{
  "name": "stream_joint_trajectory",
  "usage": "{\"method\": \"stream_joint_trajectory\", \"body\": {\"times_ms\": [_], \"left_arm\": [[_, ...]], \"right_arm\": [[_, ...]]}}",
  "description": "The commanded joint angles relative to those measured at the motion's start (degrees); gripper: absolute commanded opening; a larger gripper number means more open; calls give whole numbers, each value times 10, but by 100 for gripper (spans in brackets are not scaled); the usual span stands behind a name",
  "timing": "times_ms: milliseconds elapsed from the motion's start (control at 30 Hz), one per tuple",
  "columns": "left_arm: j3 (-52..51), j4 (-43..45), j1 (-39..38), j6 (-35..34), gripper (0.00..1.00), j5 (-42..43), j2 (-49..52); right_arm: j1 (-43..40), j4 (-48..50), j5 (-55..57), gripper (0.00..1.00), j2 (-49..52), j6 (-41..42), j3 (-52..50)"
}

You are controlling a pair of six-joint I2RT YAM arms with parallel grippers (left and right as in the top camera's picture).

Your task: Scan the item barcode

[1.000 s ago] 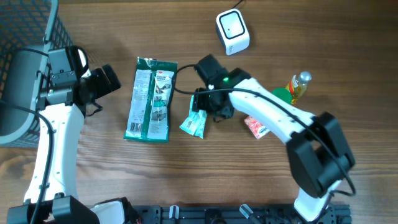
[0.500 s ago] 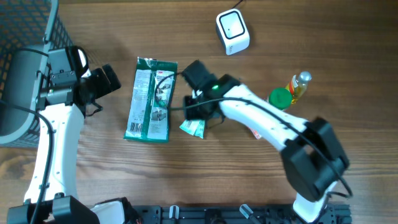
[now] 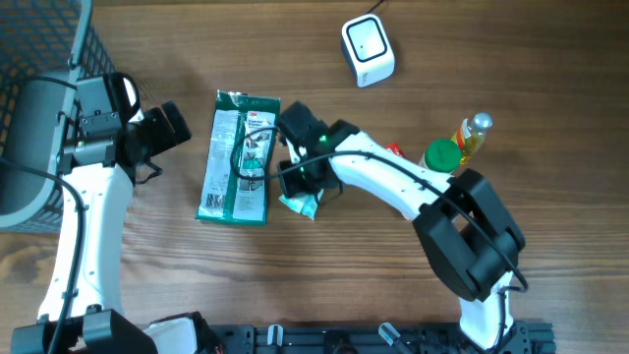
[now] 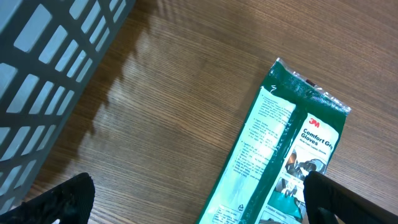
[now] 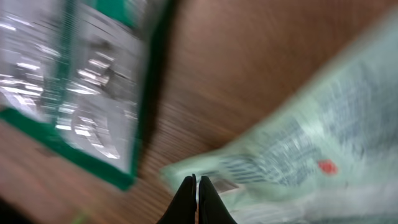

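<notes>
Two wrist views add what overhead hides. Right wrist, blurred: right gripper (image 5: 196, 186) clenched, tips together at the edge of the pale packet (image 5: 298, 149); pinching it or not, cannot tell. Left wrist: left gripper (image 4: 202, 200) spread wide, grasping nothing, over bare wood beside the glove pack (image 4: 283, 155). Only overhead shows the scanner (image 3: 368, 49), well apart from the packet, which lies just right of the glove pack. Wood table (image 3: 324, 285). Mesh basket (image 3: 93, 34) at left; contents unclear.
</notes>
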Motion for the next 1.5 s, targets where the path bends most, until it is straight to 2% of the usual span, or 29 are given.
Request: {"method": "stream_joint_trajectory", "body": {"times_ms": [0,133,333,500,633,733,833,933,1300,1467], "left_arm": [[3,2,2,7,100,-2,-1],[3,2,2,7,100,-2,-1],[3,2,2,7,100,-2,-1],[3,2,2,7,100,-2,-1],[3,2,2,7,100,-2,-1],[3,2,2,7,100,-2,-1],[3,2,2,7,100,-2,-1],[3,2,2,7,100,-2,-1],[3,2,2,7,100,-2,-1],[3,2,2,7,100,-2,-1]], "right_arm": [[-26,-1,-22,5,-47,-58,35],[-67,-56,-16,4,-58,-43,34],[-70,-56,6,4,-57,-11,-23],[-53,37,16,4,-55,14,-121],[-52,73,17,4,-55,31,-170],[-53,61,16,4,-59,30,-152],[-53,45,9,4,-68,10,-89],[-53,63,7,4,-76,9,-57],[-40,75,30,5,-66,28,-101],[-40,146,38,4,-66,28,-157]]}}
